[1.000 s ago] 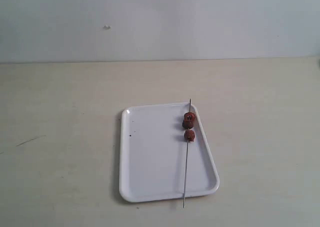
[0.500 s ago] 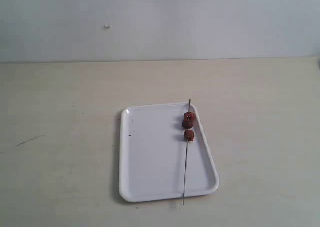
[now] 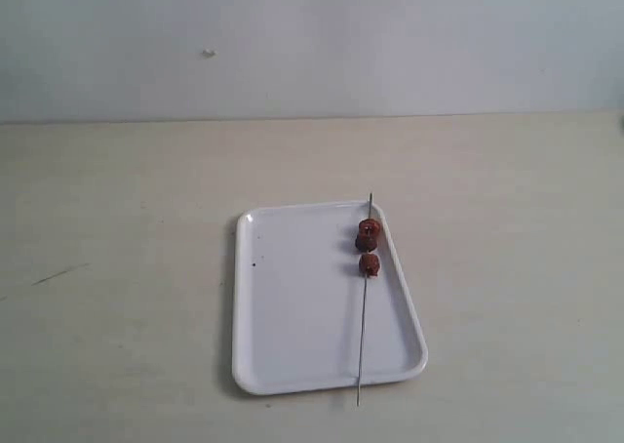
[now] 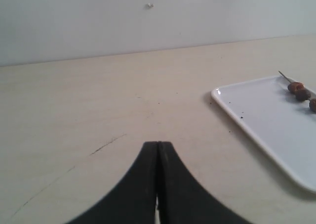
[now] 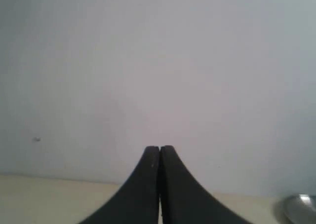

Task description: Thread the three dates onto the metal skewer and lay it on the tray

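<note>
Exterior view: the tray sits mid-table, and no arm is in sight. The skewer lies along the tray's right side, its far tip at the far rim and its near tip poking out past the near rim. The dates are strung on its far half. From here I make out a tight pair and one just below it. Left wrist view: the left gripper has its fingers pressed together on nothing, up above bare table and well apart from the tray. Here I count three dates in a row on the skewer. Right wrist view: the right gripper is also pinched together and empty, facing the wall. A shiny grey object sits at the corner, and I can't tell what it is. My read is that threading and laying down look done, with nothing left except perhaps that overhang.
</note>
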`<state>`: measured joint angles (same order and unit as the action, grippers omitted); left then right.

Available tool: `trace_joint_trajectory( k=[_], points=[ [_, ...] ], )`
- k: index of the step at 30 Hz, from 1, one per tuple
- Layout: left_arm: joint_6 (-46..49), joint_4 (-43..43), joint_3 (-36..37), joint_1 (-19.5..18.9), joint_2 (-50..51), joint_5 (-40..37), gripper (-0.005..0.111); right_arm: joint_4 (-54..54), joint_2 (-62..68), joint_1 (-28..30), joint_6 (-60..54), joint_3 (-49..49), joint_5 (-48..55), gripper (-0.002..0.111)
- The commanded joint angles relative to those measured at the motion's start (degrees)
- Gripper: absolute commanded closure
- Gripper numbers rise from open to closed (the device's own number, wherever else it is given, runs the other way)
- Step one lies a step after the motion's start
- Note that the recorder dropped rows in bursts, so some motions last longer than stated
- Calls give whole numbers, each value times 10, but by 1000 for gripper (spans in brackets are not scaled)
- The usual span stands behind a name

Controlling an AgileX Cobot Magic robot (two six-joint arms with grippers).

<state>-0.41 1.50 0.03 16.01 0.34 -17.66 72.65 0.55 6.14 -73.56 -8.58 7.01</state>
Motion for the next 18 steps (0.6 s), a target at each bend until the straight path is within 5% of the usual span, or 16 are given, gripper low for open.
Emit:
trace_joint_trajectory(
  k=[1,4,7,18],
  points=[
    [-3,3,0,-1,-3,1,107,-454,3,5,448,2,-6,108],
    [-3,3,0,-1,-3,1,107,-625,3,10,653,2,-2,108],
    [-3,3,0,-1,-3,1,107,-662,-3,19,736,2,29,108],
    [-3,3,0,-1,-3,-1,107,-702,-6,27,736,86,27,108]
  ],
)
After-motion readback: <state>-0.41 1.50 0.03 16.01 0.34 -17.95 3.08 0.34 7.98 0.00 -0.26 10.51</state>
